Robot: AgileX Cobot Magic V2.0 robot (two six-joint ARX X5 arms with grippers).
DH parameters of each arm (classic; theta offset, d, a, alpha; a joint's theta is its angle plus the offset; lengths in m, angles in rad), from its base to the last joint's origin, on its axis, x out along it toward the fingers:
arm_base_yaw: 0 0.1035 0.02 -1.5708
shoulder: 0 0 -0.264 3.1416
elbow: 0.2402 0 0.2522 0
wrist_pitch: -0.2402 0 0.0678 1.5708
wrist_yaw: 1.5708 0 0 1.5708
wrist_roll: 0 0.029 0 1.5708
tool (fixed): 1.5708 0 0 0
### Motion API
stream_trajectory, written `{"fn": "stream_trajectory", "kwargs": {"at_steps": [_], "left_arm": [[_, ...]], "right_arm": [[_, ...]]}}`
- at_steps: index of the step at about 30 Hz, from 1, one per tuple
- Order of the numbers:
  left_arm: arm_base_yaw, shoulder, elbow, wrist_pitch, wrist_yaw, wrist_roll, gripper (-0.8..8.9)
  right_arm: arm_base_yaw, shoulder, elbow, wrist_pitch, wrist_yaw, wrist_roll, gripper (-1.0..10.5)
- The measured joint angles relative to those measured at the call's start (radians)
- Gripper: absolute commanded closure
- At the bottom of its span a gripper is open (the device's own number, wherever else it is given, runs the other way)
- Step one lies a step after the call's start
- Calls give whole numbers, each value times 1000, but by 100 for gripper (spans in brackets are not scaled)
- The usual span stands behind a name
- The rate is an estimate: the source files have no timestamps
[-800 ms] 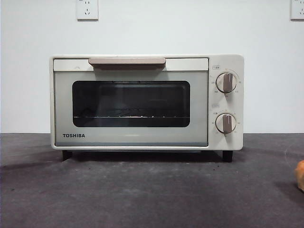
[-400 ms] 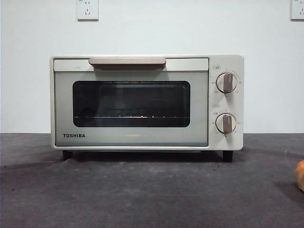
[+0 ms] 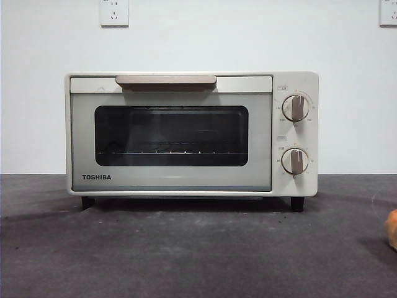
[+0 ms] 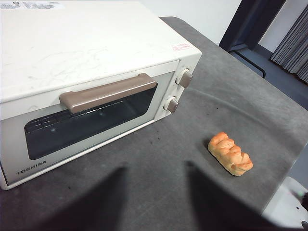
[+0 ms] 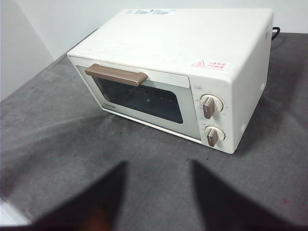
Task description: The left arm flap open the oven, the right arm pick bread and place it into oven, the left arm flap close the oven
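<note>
The cream-white TOSHIBA oven (image 3: 186, 133) stands on the dark grey table with its door shut and its beige bar handle (image 3: 166, 81) along the top of the door. A wire rack shows through the dark window (image 3: 171, 135). The golden-brown bread (image 4: 230, 153) lies on the table off the oven's knob side, and only its edge shows in the front view (image 3: 392, 228). My left gripper (image 4: 155, 167) hovers open above the table in front of the oven (image 4: 96, 72), apart from handle and bread. My right gripper (image 5: 159, 163) is open too, high in front of the oven (image 5: 168, 72).
Two beige knobs (image 3: 295, 107) sit on the oven's right panel. The grey table mat (image 3: 186, 248) stretches in front of the oven. A white wall with sockets (image 3: 114, 12) stands behind. The table edge (image 4: 284, 192) runs close beyond the bread.
</note>
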Motion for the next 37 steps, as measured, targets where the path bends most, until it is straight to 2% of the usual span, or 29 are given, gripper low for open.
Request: {"fn": "stream_trajectory", "kwargs": {"at_steps": [2,4,14,21,26,37], "left_arm": [[0,0,0,0,0,0,318],[0,0,0,-7,0,1,278],[0,0,0,-50,0,-5,282],[0,0,0,-68,0,-42,282],[0,0,0,-89,0,-45,282],[0,-1,0,-117,0,-45,282]], "right_arm": [[0,0,0,-5,0,1,467],[0,0,0,-7,0,1,442],[0,8,0,-32,-2,66,442],[22,141,1,-137,12,125,442],[60,290,1,-201,126,132,442],[164,640,1,-205,356,130,442]]}}
